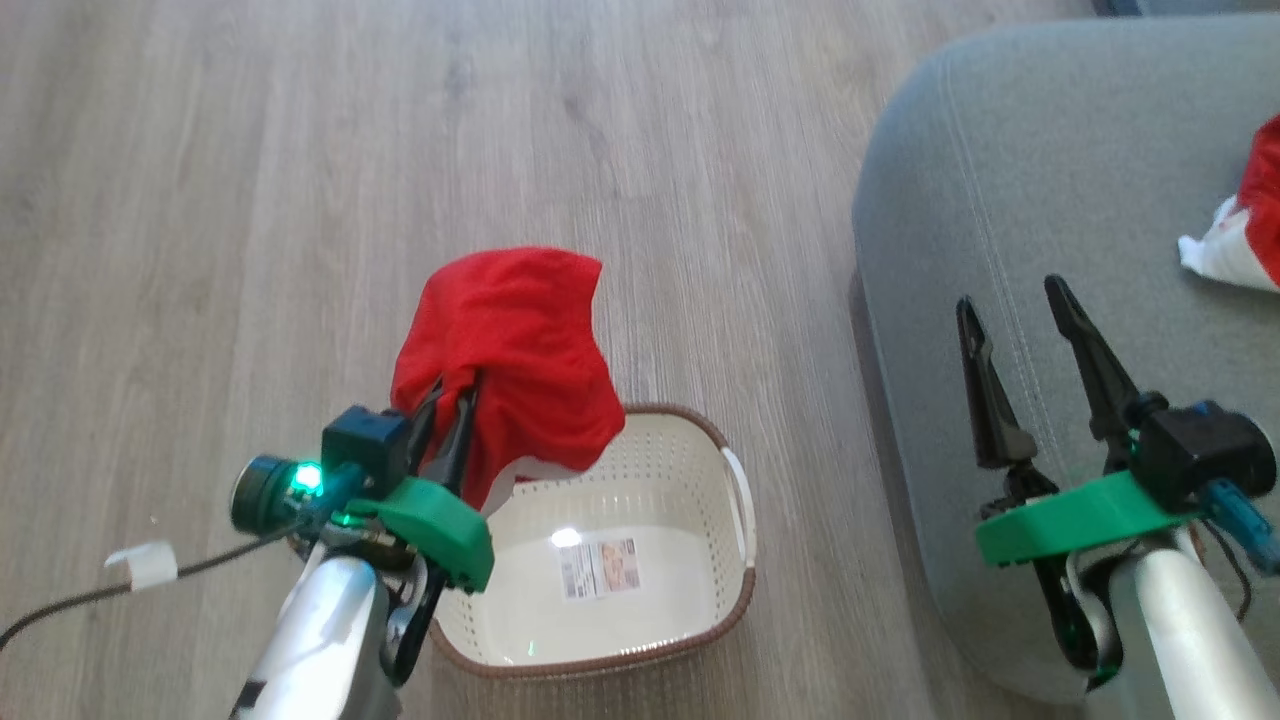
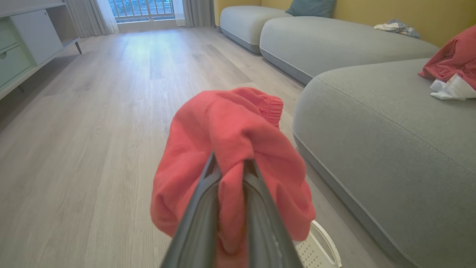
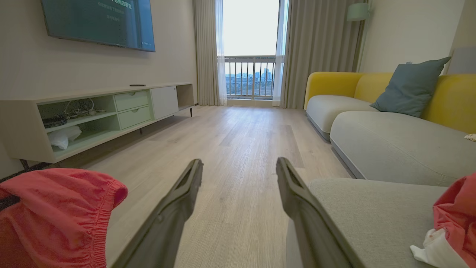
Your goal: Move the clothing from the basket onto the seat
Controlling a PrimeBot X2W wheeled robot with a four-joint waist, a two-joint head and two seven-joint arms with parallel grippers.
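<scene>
Clothing is found in two places: one red garment [image 1: 505, 350] is pinched between the closed left fingers [image 2: 200, 212] above the empty basket [image 1: 742, 590], and the other garment [image 1: 1262, 190] is seen lying on the seat [image 1: 1000, 170]. The right fingers [image 1: 985, 390] are spread apart and empty. The held piece should be carried rightward, lifted clear of the basket, and released only once well over the seat.
</scene>
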